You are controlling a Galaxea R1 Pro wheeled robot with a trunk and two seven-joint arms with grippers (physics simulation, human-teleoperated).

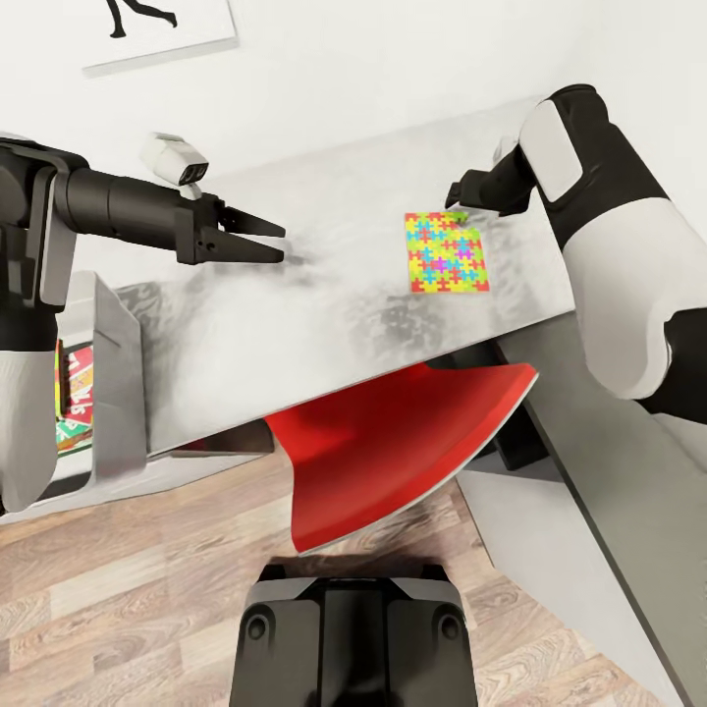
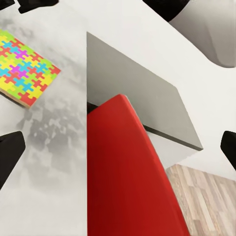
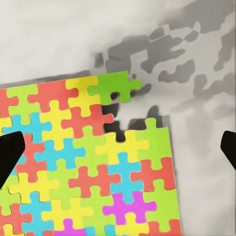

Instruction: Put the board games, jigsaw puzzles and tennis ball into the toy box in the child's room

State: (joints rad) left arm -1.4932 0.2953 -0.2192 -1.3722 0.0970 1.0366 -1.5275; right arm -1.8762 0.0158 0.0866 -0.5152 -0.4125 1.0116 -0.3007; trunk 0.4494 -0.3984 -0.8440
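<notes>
One jigsaw puzzle (image 1: 447, 252) (image 2: 24, 69) lies flat on the light-grey table (image 1: 324, 295). My right gripper (image 1: 460, 201) (image 3: 118, 152) hovers open just over the puzzle's far corner (image 3: 88, 162), one dark fingertip (image 3: 10, 157) on each side of it. My left gripper (image 1: 270, 243) (image 2: 118, 152) hangs open and empty above the middle of the table, well to the left of the puzzle. At the left edge of the head view stands the toy box (image 1: 113, 373), with a red-and-green board game (image 1: 77, 393) inside it, partly hidden by my left arm.
A red chair (image 1: 393, 442) (image 2: 128, 167) is tucked under the table's front edge. The lower dark-grey table section (image 1: 628, 511) (image 2: 137, 93) runs along the right. Wood-plank floor (image 1: 128, 609) lies in front, with my base (image 1: 353, 638) on it. A silhouette picture (image 1: 157, 29) hangs on the wall.
</notes>
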